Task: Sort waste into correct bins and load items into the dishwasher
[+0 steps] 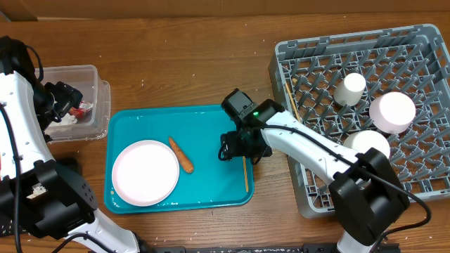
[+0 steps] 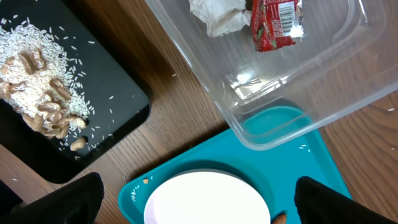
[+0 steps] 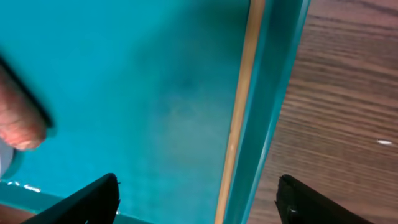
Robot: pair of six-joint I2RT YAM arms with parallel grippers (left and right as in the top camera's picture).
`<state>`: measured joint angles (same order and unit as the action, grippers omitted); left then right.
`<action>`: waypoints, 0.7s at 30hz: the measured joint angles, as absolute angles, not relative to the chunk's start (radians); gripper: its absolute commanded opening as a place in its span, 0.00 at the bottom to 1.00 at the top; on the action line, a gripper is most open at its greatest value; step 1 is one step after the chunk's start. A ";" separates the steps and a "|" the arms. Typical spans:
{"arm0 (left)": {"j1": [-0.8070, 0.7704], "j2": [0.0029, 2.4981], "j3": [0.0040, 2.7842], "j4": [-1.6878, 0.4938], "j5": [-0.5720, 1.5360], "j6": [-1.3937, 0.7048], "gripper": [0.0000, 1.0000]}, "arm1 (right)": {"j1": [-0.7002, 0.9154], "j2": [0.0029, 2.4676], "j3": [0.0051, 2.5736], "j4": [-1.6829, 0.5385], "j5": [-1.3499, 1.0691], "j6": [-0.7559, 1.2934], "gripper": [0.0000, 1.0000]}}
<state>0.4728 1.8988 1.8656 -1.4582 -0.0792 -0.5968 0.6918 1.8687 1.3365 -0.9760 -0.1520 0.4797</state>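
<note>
Overhead, the teal tray [image 1: 211, 133] sits in the middle of the table. A big white plate [image 1: 145, 172] lies on its left side. The small orange carrot [image 1: 181, 154] lies just beside the plate. A thin wooden chopstick [image 1: 245, 172] lies along the right wall of the tray.

The right gripper [image 1: 239, 149] hangs over the right part of the tray. In the right wrist view its fingers [image 3: 93, 199] are wide apart. The chopstick is between them, and they do not touch it. A blurry pink shape at the left edge may be the carrot, but it is hard to tell.

The grey dish rack [image 1: 281, 53] stands on the right. A white cup [image 1: 349, 88] and two white bowls [image 1: 392, 111] sit in it. Another chopstick [image 1: 292, 98] lies near its left wall.

The left gripper [image 1: 63, 98] is over the clear tub [image 1: 91, 70] at the far left. Its fingers [image 2: 62, 199] are wide apart and hold nothing. The white napkin [image 2: 217, 15] and the red wrapper [image 2: 273, 25] lie inside the tub. The black tray [image 2: 124, 118] sits near the tub, with the rice scraps [image 2: 31, 74] heaped on it.
</note>
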 measured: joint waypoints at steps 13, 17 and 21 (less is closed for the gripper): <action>0.473 1.899 1.866 -1.458 -0.079 -0.597 1.00 | 0.696 1.980 1.331 -0.883 -0.197 0.470 0.82; 0.473 1.899 1.866 -1.458 -0.079 -0.597 1.00 | 0.696 1.989 1.332 -0.882 -0.198 0.471 0.76; 0.473 1.899 1.866 -1.458 -0.080 -0.597 1.00 | 0.713 1.995 1.334 -0.883 -0.124 0.473 0.66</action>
<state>0.4728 1.8988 1.8656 -1.4582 -0.0795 -0.5972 0.7132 1.9945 1.3342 -0.8825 -0.1242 0.4728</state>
